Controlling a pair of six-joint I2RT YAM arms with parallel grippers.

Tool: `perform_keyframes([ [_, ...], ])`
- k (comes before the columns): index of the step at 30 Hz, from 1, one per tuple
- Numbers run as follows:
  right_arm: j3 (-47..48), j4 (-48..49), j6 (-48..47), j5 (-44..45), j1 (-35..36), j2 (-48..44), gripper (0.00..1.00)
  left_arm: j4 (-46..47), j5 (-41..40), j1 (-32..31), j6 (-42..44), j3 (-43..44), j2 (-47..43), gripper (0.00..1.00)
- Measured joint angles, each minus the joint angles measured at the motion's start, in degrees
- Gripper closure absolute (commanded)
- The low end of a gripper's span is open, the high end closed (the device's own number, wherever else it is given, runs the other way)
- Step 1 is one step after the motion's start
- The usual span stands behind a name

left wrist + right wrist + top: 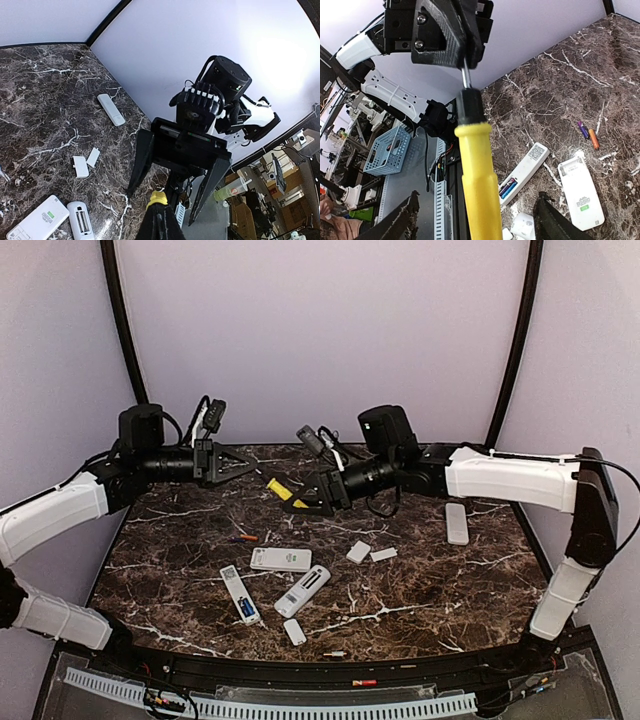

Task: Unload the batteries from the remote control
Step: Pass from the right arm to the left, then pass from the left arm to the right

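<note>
A: Jaw status?
B: The left gripper (466, 59) is clamped on the screwdriver (475, 170) shaft. The right gripper (162, 207) is spread wide, flanking the yellow handle.
A: Cells?
B: Two loose batteries (593, 139) toward the left edge. The blue batteries (507, 189) sit in the remote (522, 172), near-left corner.

Three remotes (281, 559) lie grouped left of the desk's (450, 590) centre, loose batteries (245, 537) just behind them, two covers (358, 552) to their right, a fourth remote (456, 523) near the right edge.

High rear overview, close wrist views, both showing screwdriver (475, 170)
</note>
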Motion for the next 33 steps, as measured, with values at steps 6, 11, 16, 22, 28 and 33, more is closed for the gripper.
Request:
perform_keyframes([
  [6,-9.4,13.29,8.24,5.75,-0.07,-4.31,0.18,5.4,-3.96,0.46,-4.9,-2.8,-3.78,1.0],
  [11,-14.88,26.88,17.77,11.17,-0.07,-5.46,0.22,12.44,-5.7,1.05,-9.81,-5.31,-5.86,1.0],
  [16,-17.59,38.14,25.27,13.73,0.04,-5.35,0.27,17.0,-5.95,1.29,-13.07,-6.54,-5.97,1.0],
  [22,-16.33,44.04,28.28,14.4,0.85,-5.18,0.38,19.93,-5.86,1.51,-14.91,-7.39,-6.62,1.0],
  [28,-13.16,45.7,29.24,14.08,1.73,-2.97,0.46,23.04,-5.49,1.6,-16.5,-8.44,-7.58,1.0],
  [33,-11.72,45.92,29.64,13.51,2.43,-1.31,0.56,24.2,-5.27,1.64,-17.05,-8.48,-7.74,1.0],
])
